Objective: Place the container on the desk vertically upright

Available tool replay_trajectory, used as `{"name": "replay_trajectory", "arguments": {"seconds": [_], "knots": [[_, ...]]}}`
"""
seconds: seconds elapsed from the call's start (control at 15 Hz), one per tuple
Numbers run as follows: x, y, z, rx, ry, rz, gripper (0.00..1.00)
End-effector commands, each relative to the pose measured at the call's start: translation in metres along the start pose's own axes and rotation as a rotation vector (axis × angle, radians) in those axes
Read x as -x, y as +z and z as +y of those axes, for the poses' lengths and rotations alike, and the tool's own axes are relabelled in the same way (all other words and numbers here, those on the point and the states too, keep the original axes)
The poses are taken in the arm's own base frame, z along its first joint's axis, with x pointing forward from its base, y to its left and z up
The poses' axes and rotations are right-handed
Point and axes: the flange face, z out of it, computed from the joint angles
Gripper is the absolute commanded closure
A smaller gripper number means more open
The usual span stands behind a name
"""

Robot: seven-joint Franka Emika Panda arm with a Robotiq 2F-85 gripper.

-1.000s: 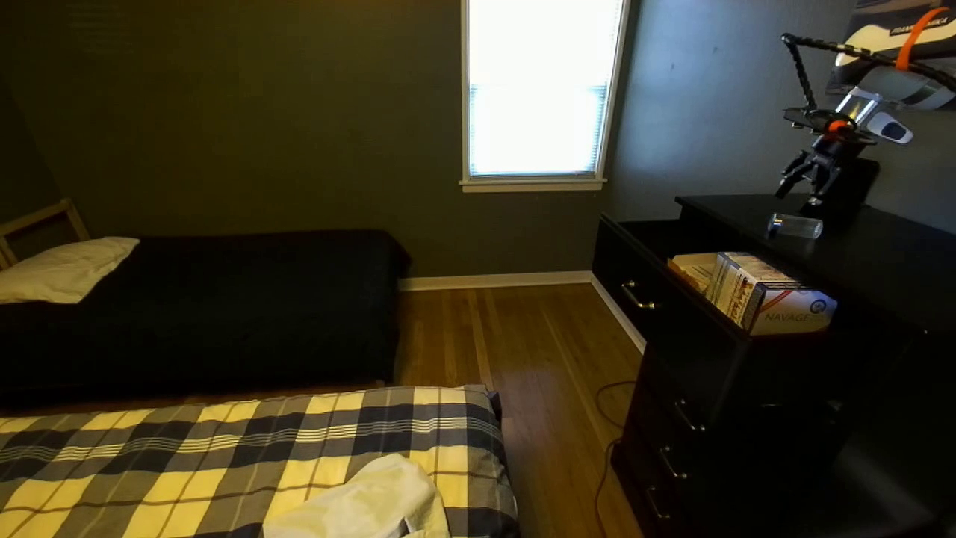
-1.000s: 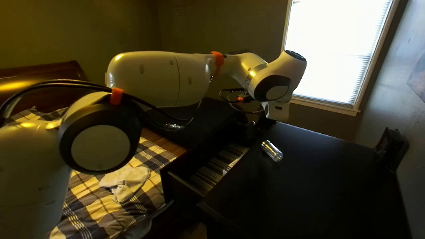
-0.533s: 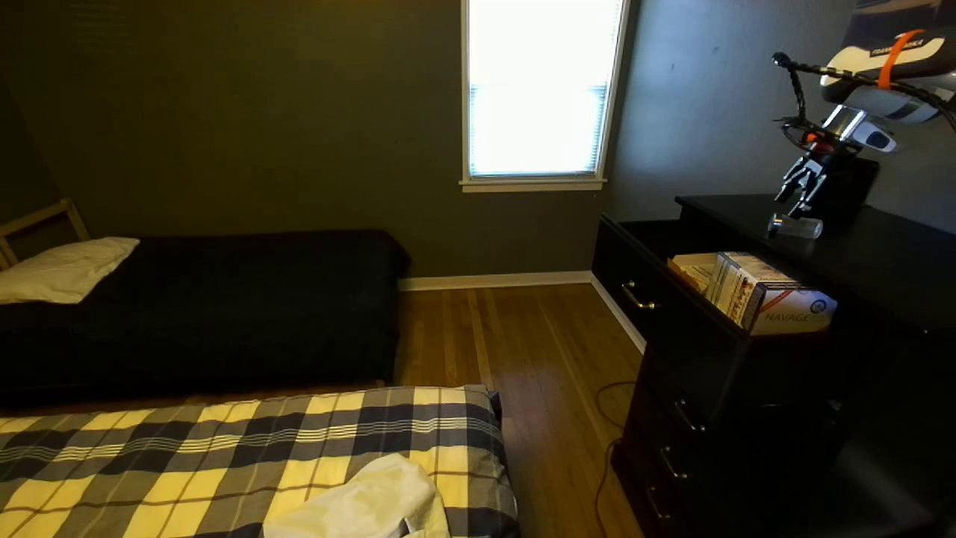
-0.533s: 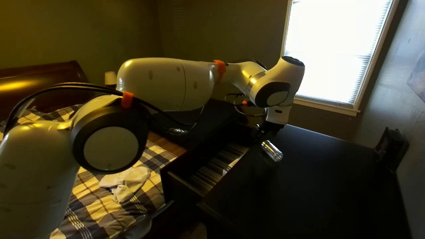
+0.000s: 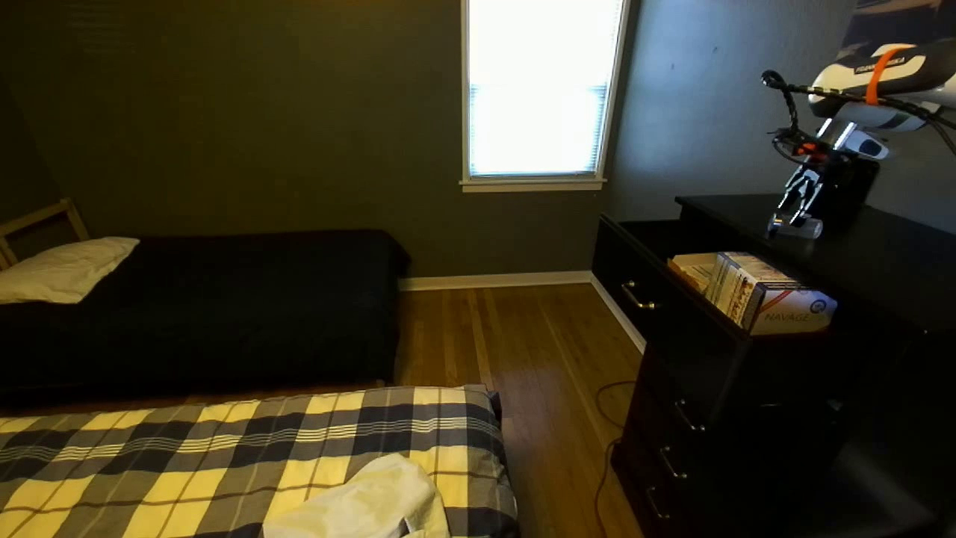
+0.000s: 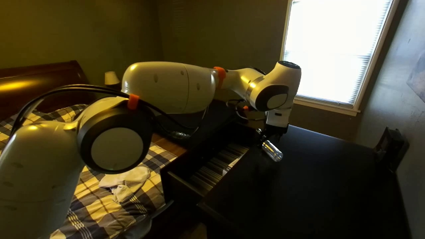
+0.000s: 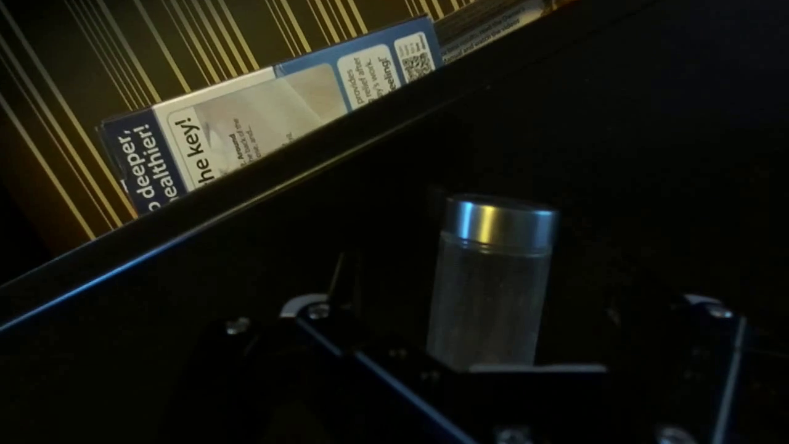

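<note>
Low across my wrist view, the gripper (image 7: 518, 308) stands with its fingers apart, the container (image 7: 492, 296) showing between them; whether they touch it, I can't tell from here. It lies on its side on the desk (image 6: 315, 186), silvery lid (image 7: 501, 226) toward the edge; I'd call this lining up a grasp. If one finger lands first, I expect the round wall to roll sideways; a push along its length could send it over the edge into the pulled-out drawer (image 5: 683, 332), which holds a printed box (image 5: 792, 312). An off-centre grip could leave it crooked and toppling when stood. Farthest off, the window (image 5: 541, 97) glares, yet the fingers are dark: misjudging height, I might press into the desk.
</note>
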Motion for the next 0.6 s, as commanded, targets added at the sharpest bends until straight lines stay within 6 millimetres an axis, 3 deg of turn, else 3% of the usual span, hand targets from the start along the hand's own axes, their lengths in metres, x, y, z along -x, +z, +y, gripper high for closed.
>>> {"name": "replay_trajectory", "arguments": {"seconds": [0.0,0.53], "knots": [[0.006,0.004,-0.004,-0.015,0.028,0.109,0.00],[0.041,0.018,-0.003,-0.038,-0.002,0.331,0.00]]}}
